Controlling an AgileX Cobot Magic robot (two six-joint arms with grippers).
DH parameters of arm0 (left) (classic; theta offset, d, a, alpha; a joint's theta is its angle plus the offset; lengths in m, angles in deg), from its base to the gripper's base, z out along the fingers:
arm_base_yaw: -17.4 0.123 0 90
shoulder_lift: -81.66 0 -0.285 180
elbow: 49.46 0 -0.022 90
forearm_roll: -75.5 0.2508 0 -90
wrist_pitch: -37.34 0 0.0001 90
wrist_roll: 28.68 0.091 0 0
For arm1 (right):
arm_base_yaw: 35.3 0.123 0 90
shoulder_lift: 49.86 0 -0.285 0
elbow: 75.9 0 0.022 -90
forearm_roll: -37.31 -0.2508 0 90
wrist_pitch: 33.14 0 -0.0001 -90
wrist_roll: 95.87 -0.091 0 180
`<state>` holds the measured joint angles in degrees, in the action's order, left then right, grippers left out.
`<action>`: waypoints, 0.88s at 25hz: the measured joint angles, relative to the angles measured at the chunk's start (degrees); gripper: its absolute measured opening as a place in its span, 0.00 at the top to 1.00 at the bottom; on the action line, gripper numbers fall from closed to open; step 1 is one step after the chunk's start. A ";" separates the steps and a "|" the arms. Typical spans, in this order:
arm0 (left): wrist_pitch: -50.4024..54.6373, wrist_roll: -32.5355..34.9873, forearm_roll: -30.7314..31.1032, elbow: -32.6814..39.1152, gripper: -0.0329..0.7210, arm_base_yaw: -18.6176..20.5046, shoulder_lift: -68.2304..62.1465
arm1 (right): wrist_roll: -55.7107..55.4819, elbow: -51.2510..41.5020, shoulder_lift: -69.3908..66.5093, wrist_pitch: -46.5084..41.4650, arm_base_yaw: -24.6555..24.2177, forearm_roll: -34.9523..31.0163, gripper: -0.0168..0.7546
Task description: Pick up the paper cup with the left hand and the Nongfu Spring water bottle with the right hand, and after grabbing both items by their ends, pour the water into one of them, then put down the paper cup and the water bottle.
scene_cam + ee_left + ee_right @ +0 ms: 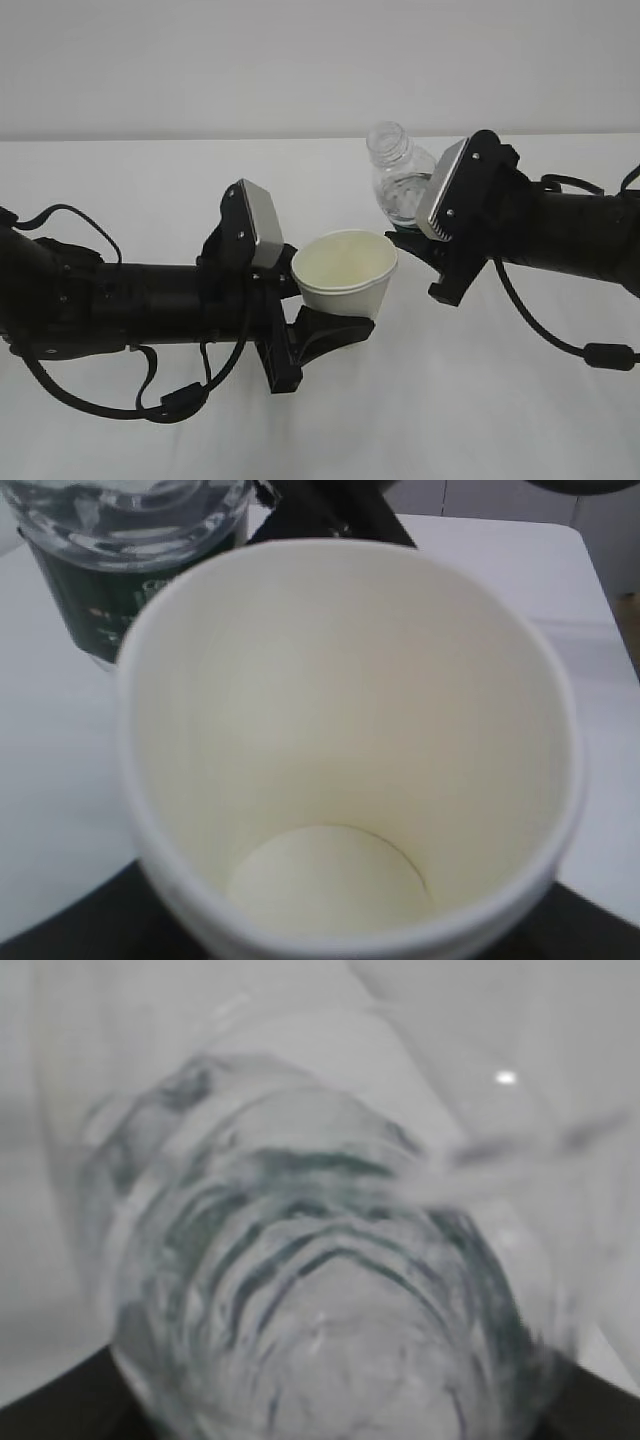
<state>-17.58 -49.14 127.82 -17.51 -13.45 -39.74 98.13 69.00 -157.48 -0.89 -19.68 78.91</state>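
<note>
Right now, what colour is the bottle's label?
Dark green, on the water bottle; the left wrist view shows it best.

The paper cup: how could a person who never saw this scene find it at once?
Look above the white table, between the two black arms. The left hand grips the paper cup from below. It is white, opaque and wide-mouthed, unlike the clear bottle beside it.
</note>
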 joint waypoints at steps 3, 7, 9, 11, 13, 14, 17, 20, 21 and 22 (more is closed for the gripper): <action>0.86 0.00 0.00 0.00 0.39 0.00 0.00 | 2.47 0.00 0.00 0.00 0.00 0.00 0.37; 1.31 0.00 0.00 0.00 0.39 0.00 0.00 | 5.68 0.45 0.00 -0.10 0.00 -0.36 0.37; 1.31 0.00 0.00 0.00 0.39 0.00 0.00 | 7.39 0.87 0.00 -0.10 0.00 -1.00 0.37; 1.41 0.00 0.00 0.00 0.39 0.00 0.00 | 9.00 1.20 0.00 -0.10 0.00 -1.96 0.37; 1.41 0.00 0.00 0.00 0.39 0.00 0.00 | 10.30 1.18 0.00 -0.22 0.00 -2.29 0.37; 1.41 0.00 0.00 0.00 0.39 0.00 0.00 | 10.92 1.23 0.06 -0.22 0.00 -2.42 0.37; 1.41 0.00 0.00 0.00 0.39 0.00 0.00 | 13.89 1.23 0.28 -0.32 0.00 -3.61 0.37; 1.41 0.00 0.00 0.00 0.39 0.00 0.00 | 17.41 1.23 0.33 -0.32 0.00 -5.59 0.37; 1.30 0.00 0.00 0.00 0.39 0.00 0.00 | 18.24 1.23 0.33 -0.32 0.00 -6.03 0.37; 1.30 0.00 -0.28 0.00 0.39 0.00 0.00 | 19.19 1.23 0.33 -0.32 0.00 -6.48 0.37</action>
<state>-16.28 -49.14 127.55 -17.51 -13.45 -39.74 117.31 70.23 -157.15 -1.20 -19.68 72.43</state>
